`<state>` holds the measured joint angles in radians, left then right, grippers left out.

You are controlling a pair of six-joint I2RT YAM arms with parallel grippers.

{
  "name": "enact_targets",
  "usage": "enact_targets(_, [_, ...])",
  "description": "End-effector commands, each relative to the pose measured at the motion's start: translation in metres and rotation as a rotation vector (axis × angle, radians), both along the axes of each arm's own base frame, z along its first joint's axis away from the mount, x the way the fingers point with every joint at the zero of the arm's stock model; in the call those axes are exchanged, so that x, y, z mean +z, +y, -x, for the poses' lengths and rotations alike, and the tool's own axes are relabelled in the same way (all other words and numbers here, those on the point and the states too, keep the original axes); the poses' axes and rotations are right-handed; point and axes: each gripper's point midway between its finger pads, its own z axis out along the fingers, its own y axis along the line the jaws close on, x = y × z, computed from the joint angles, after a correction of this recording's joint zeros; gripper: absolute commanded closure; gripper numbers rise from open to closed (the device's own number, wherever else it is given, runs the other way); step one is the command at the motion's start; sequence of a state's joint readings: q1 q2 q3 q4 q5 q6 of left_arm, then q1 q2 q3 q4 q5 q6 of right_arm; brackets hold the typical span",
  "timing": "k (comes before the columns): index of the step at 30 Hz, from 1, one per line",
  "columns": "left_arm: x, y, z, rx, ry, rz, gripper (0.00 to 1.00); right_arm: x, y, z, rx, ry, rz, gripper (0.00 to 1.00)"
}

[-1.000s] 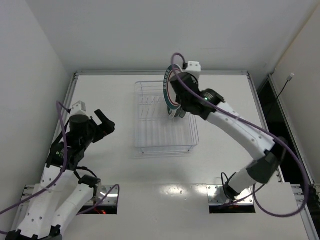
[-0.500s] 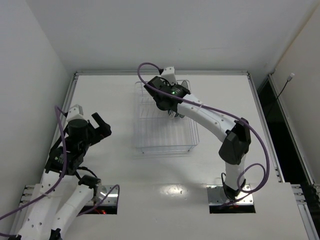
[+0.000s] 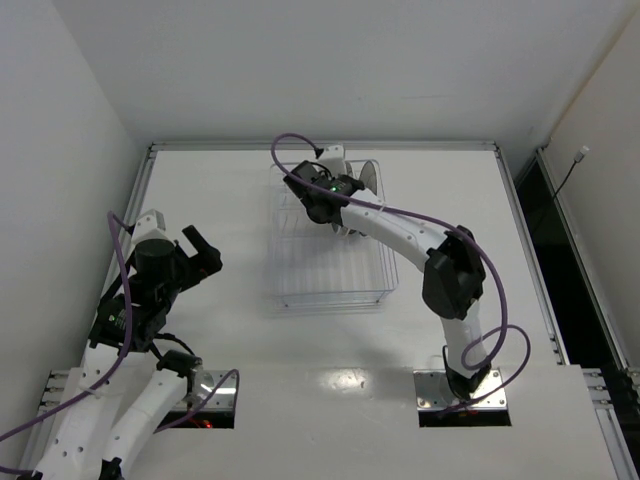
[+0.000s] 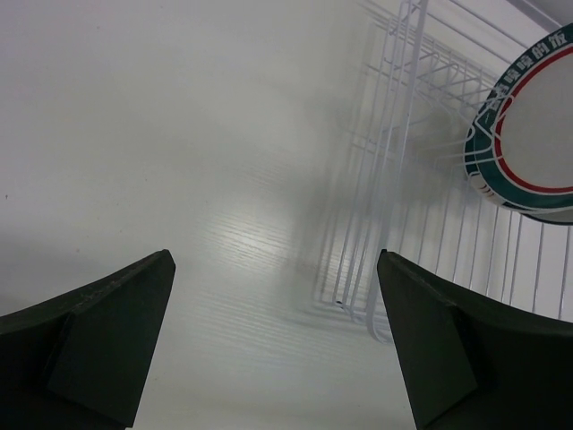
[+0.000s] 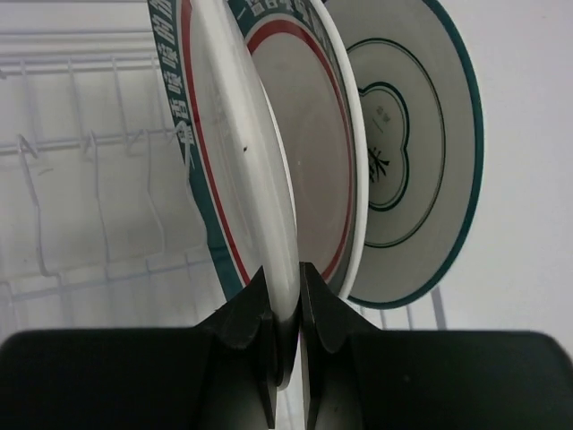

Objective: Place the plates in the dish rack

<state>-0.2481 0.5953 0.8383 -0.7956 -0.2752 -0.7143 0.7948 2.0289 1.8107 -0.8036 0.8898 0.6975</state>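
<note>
In the right wrist view my right gripper (image 5: 285, 282) is shut on the rim of a white plate (image 5: 237, 161) with a green rim and a red ring, held upright on edge. Right behind it stands a second such plate (image 5: 309, 143), then a teal-rimmed plate (image 5: 412, 152). All are among the wires of the dish rack (image 5: 89, 143). From above, the right gripper (image 3: 335, 192) is over the far end of the dish rack (image 3: 330, 275). My left gripper (image 3: 205, 250) hangs open and empty left of the rack; its view shows the rack (image 4: 403, 179) and plates (image 4: 537, 134).
The right arm's elbow (image 3: 452, 275) folds over the table to the right of the rack. A purple cable (image 3: 290, 150) loops above the rack's far left corner. White walls close the table's far and left sides.
The right arm has swung the held plate down from above the rack into its far end, beside the other plates, and its elbow has folded in. The left arm has barely shifted.
</note>
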Motion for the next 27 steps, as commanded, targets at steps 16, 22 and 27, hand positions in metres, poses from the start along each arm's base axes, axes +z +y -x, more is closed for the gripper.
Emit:
enact_targets(16, [0.002,-0.001,-0.002,-0.003,-0.019,-0.009,0.04,0.071,-0.005,0.023,0.073,0.004,-0.195,0.30])
enact_targets(22, [0.002,0.001,-0.002,0.005,-0.020,-0.014,0.04,0.123,-0.033,0.071,0.176,0.030,-0.202,0.11])
enact_targets(27, [-0.004,0.000,-0.006,0.004,0.011,-0.022,0.04,0.120,-0.069,0.122,0.218,0.065,-0.242,0.09])
